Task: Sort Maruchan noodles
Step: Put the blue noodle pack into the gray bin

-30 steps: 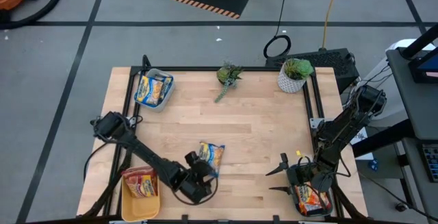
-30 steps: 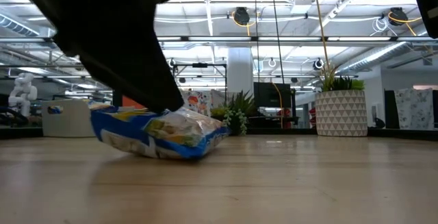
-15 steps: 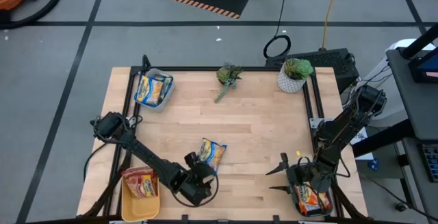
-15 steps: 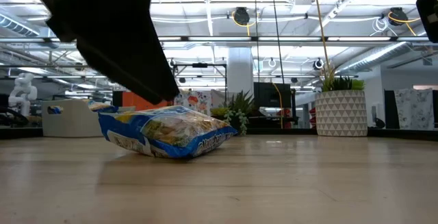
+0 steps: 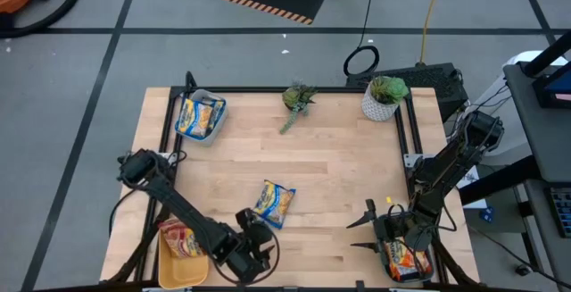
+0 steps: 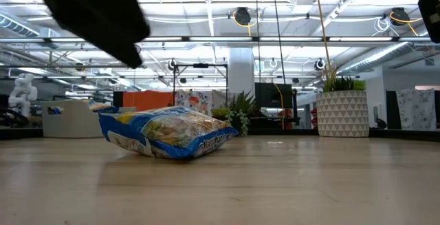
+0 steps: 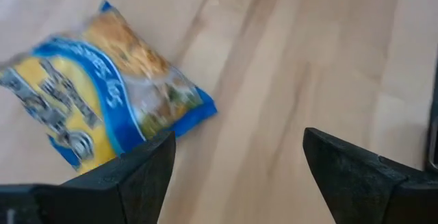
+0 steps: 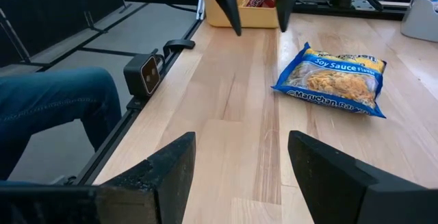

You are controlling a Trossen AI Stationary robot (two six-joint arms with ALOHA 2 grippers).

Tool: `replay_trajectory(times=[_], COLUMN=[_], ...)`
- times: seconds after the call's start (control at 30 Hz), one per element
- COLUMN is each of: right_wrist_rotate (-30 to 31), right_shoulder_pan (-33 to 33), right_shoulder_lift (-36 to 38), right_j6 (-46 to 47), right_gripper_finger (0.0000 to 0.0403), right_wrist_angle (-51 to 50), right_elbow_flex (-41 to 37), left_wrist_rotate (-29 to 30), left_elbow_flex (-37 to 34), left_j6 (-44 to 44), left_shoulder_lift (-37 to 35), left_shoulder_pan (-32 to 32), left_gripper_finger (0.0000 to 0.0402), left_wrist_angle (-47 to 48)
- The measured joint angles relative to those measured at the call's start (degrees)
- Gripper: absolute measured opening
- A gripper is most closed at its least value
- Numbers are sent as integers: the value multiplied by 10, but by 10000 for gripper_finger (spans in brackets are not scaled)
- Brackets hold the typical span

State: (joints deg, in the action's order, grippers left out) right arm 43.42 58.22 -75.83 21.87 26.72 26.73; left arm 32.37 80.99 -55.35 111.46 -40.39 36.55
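Note:
One Maruchan noodles packet (image 5: 273, 203), blue and yellow, lies flat on the wooden table near its middle front; it also shows in the low view (image 6: 165, 133) and in both wrist views (image 7: 89, 114) (image 8: 332, 80). My left gripper (image 5: 257, 231) hangs open above the table, just on the near-left side of the packet, with nothing between its fingers (image 7: 137, 176). My right gripper (image 5: 361, 229) waits open near the front right corner, pointing across the table toward the packet.
A yellow bin (image 5: 183, 254) with red packets stands at the front left. A grey bin (image 5: 201, 115) with blue-and-yellow packets stands at the far left, and a bin (image 5: 406, 258) with an orange packet at the front right. Two potted plants (image 5: 299, 97) (image 5: 384, 95) stand at the far edge. A person's leg (image 8: 48, 107) shows beside the table.
My left gripper has risen off the blue-and-yellow packet and drawn back toward the table's near left corner, still open. The packet stays flat on the table, now fully uncovered.

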Motion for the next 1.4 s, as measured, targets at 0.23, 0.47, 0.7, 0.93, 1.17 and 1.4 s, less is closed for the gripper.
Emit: replay_trajectory(times=[0.23, 0.47, 0.7, 0.93, 1.17, 1.4], right_wrist_rotate=[0, 0, 0, 0, 0, 0], right_shoulder_pan=[0, 0, 0, 0, 0, 0], right_shoulder_lift=[0, 0, 0, 0, 0, 0], right_j6=[0, 0, 0, 0, 0, 0], right_gripper_finger=[226, 226, 226, 226, 226, 226], right_wrist_angle=[0, 0, 0, 0, 0, 0], right_elbow_flex=[0, 0, 0, 0, 0, 0], left_wrist_rotate=[-96, -126, -39, 48, 38, 36], left_elbow_flex=[0, 0, 0, -17, -76, -119], left_j6=[-66, -62, -84, -12, -2, 17], left_shoulder_lift=[0, 0, 0, 0, 0, 0], left_shoulder_pan=[-22, -35, -55, -46, -9, 22], left_gripper_finger=[326, 326, 326, 326, 326, 326], left_wrist_angle=[-20, -61, 56, 99, 99, 65])
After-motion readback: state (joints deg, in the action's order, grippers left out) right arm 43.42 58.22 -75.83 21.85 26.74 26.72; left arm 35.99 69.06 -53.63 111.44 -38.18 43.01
